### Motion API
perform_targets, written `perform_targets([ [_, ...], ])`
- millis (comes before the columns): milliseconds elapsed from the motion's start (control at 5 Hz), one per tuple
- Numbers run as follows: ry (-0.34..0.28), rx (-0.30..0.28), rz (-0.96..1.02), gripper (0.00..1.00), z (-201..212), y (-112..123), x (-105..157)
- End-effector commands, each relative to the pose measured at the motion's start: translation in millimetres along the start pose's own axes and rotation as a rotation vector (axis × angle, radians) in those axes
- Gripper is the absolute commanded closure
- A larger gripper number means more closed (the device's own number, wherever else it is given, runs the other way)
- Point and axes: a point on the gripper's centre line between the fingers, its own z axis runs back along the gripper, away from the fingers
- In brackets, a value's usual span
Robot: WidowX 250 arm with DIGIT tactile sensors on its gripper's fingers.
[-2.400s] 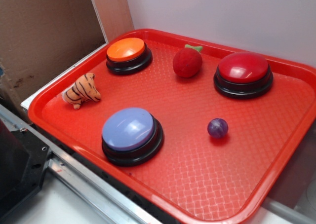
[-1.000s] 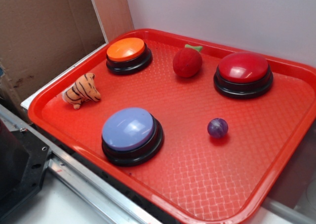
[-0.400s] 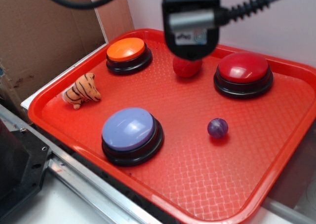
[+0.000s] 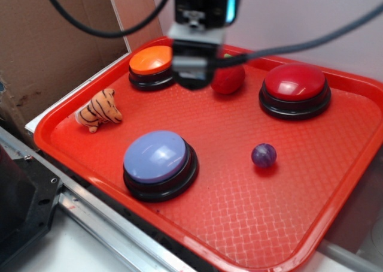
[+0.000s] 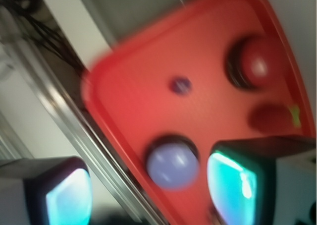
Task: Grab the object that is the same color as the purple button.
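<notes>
You're on the approach: the gripper hangs over the tray's far side, jaws seemingly apart and empty though blurred. Next, cross to the small glossy purple marbled ball, lying right of the large lavender dome button.

Blurred red tray with purple ball, purple button, red button.

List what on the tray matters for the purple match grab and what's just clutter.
Job:
- small purple ball, the target
- purple button, the colour reference
- pincer, high above the tray, nowhere near the ball

Clutter:
- orange button
- red button
- fuzzy red ball
- toy tiger
- red tray
</notes>
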Motion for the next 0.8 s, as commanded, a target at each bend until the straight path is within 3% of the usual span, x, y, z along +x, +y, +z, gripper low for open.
perform_targets([
  [0, -0.052, -0.042, 0.123, 0.00, -41, 23, -24],
  [200, -0.060, -0.104, 0.124, 0.00, -88, 27, 15],
  [600, -0.028, -0.080, 0.033, 0.00, -117, 12, 66],
])
